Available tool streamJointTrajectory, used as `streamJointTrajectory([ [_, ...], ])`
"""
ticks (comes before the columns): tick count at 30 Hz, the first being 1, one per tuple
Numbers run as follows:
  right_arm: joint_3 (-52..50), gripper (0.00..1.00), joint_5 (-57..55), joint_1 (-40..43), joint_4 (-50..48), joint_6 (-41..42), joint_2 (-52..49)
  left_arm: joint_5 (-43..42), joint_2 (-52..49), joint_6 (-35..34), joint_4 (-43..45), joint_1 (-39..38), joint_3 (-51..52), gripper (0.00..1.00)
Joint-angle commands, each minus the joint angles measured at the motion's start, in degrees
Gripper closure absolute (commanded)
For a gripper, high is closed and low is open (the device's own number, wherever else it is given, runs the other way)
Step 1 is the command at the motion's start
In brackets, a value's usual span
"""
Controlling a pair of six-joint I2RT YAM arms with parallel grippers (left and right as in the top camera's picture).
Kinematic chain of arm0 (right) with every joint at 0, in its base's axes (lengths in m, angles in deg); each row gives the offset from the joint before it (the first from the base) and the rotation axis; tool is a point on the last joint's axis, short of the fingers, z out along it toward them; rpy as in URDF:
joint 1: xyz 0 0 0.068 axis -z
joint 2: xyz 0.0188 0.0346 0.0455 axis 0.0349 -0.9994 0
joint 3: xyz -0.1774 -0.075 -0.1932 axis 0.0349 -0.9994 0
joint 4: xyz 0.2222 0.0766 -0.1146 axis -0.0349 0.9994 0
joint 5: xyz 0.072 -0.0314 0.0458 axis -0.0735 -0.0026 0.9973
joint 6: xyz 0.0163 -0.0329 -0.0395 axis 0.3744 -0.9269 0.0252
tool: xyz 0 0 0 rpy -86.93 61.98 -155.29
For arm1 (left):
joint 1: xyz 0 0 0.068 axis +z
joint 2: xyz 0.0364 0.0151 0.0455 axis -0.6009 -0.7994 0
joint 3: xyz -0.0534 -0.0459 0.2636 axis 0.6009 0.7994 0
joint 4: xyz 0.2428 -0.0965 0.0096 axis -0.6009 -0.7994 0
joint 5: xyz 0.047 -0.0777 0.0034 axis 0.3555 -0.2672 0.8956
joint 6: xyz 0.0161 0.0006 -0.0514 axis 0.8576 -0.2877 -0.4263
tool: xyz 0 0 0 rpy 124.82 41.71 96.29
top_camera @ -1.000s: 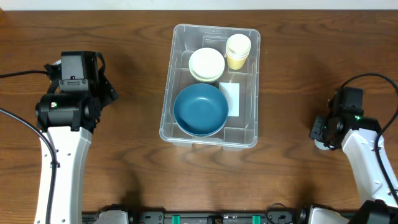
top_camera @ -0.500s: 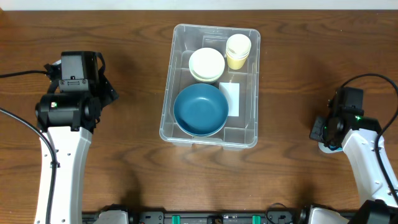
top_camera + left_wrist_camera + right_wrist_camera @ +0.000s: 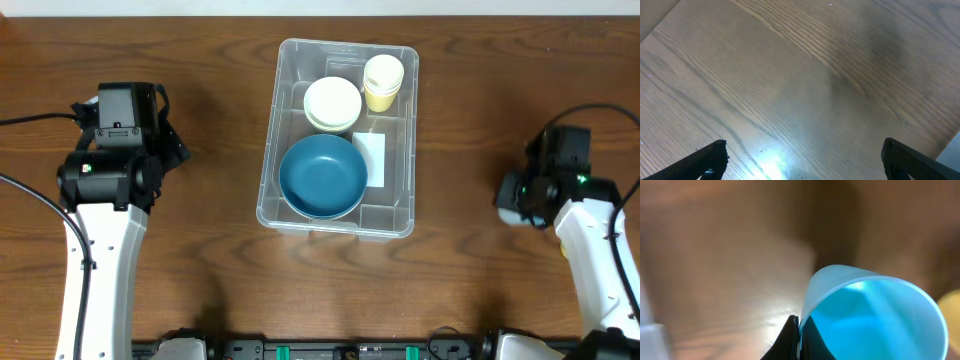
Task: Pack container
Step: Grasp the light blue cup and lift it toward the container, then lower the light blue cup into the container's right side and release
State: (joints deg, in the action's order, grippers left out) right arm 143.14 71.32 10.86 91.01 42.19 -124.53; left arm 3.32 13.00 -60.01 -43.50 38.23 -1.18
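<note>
The container point(image 3: 411, 150) sits well off to the left of the right gripper point(image 3: 799, 337), between it and the left gripper point(image 3: 805, 167), whose jaws stand wide apart over bare table point(image 3: 790, 75). Inside lie 1 blue bowl point(image 3: 323, 177), 1 cream bowl point(image 3: 332, 104) beyond it and 1 yellow cup point(image 3: 383, 80) in the far corner. Within the last second the right gripper's jaws have pinched together on the rim of a pale blue cup point(image 3: 875, 315) and moved it slightly. That suggests 1 more item is secured, with a leftward carry to the container likely next.
</note>
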Motion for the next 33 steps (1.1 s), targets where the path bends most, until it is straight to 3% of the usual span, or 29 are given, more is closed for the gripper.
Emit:
streamJointTrajectory([
  [1,8.0,0.99,2.1,-4.1,0.7,0.7,1.2,1.2,0.3,0.3,-0.2,0.2,-0.1,0.02],
  [8,25.1,0.99,-0.7,-18.6,2.6,1.8,1.0,1.2,0.3,0.3,-0.2,0.2,-0.1,0.02],
  [17,36.2,0.99,-11.2,-36.2,2.7,1.9,-6.1,1.2,0.3,0.3,-0.2,0.2,-0.1,0.02],
  [23,41.6,0.99,-11.8,-39.1,5.7,1.4,-16.2,1.2,0.3,0.3,-0.2,0.2,-0.1,0.02],
  [33,42.1,0.99,-8.4,-39.0,5.8,1.2,-26.0,1.2,0.3,0.3,-0.1,0.2,-0.1,0.02],
])
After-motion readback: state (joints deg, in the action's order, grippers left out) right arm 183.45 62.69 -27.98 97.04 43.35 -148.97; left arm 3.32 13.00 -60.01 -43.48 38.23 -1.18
